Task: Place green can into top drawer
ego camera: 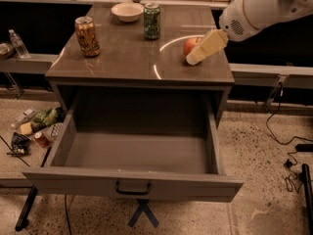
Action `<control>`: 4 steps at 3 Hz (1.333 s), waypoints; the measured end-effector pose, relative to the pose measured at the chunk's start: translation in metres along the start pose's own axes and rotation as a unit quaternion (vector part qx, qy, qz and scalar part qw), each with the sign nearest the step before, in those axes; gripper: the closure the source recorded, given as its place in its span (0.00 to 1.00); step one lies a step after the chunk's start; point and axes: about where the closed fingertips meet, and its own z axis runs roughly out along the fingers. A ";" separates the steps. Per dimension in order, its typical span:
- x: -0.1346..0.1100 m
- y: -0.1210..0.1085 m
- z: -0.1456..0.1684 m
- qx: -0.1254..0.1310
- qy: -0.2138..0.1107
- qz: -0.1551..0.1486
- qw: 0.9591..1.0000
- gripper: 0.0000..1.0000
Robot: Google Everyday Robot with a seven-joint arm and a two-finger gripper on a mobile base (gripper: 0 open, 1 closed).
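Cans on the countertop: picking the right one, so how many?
2. The green can stands at the back beside the bowl; the tan-orange can at the left. None looks hidden. The end effector is at the apple.

Cabinet top [122, 58]: smooth, semi-gloss grey-brown, carries curved light reflections.
Green can [151, 21], 12 o'clock on the top: printed metal, silver lid, slight sheen.
Tan-orange can [87, 36], 9 o'clock: same metal look.
Bowl [127, 11], 11 o'clock: pale, smooth, glazed look.
Apple [190, 44], 3 o'clock: smooth red skin.
Gripper [193, 59], 3 o'clock over the top, just beside the apple: cream matt plastic.
Arm shell [264, 6]: white smooth plastic.
Top drawer [132, 180]: matt grey panels; bar handle [133, 189] dark metal.
Floor [264, 180]: speckled, polished stone look.
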 end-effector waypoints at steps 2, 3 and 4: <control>-0.048 -0.027 0.083 -0.036 -0.067 0.053 0.996 0.00; -0.086 -0.046 0.125 -0.003 -0.113 0.077 0.991 0.00; -0.107 -0.065 0.147 0.042 -0.154 0.104 0.982 0.00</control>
